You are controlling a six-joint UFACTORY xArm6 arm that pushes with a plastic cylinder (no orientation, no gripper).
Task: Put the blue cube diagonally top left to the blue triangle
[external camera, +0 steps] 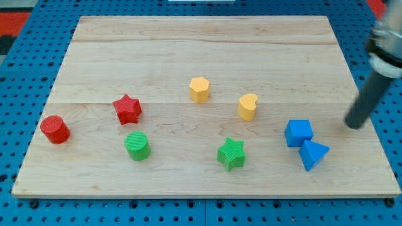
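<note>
The blue cube [298,132] is seen touching the blue triangle [313,154] at its upper left, with my tip [355,125] positioned near the cube's right.

The rod's upper part [384,44] is smeared with blur and cut off by the view's right edge (only its dark lower length reads clearly).

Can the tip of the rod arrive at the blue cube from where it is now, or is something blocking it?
Probably yes. My tip stands to the view's right of the blue cube, with bare board between them. The blue triangle sits lower, touching the cube, not in that path.
</note>
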